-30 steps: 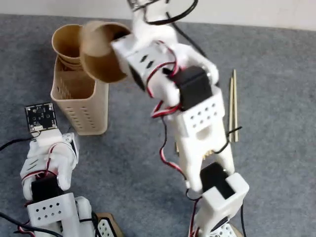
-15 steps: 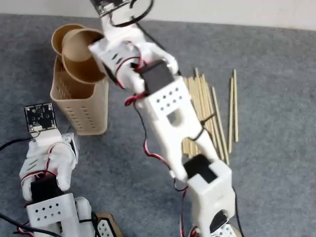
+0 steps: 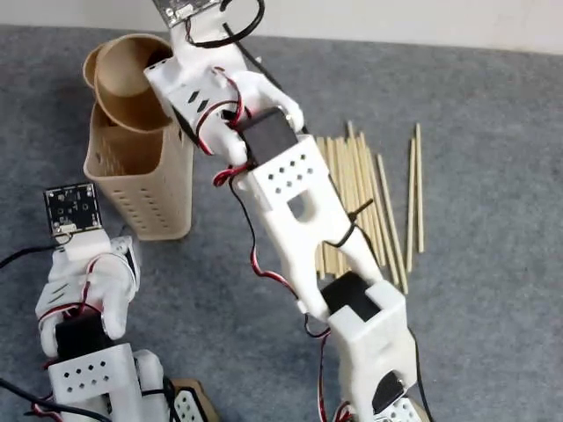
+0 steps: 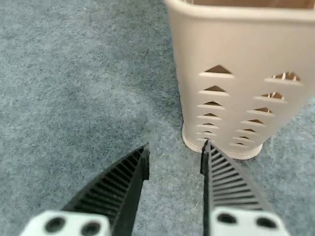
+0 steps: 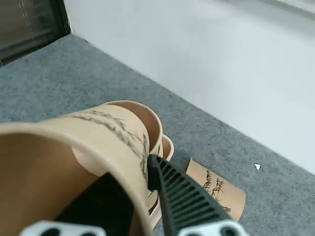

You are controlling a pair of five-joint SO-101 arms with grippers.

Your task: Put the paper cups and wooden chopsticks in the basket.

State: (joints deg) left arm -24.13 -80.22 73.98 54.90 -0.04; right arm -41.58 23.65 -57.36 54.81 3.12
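The high camera sits above the scene and looks steeply down on the grey carpet (image 3: 493, 290). It is far enough off to take in the basket (image 3: 141, 189) and a strip of white wall (image 3: 440, 18) along the far edge.

The left wrist camera rides low, just over the carpet (image 4: 74, 73). It faces along the left gripper (image 4: 175, 146) at the basket's side wall (image 4: 236, 73), close by.

The right wrist camera is higher, pressed up against a cup (image 5: 59, 162) at the right gripper (image 5: 135, 174), and it faces the wall (image 5: 197, 59).

The high and left wrist views share the basket — the high and right wrist views share the cup (image 3: 132, 75) and the wall.
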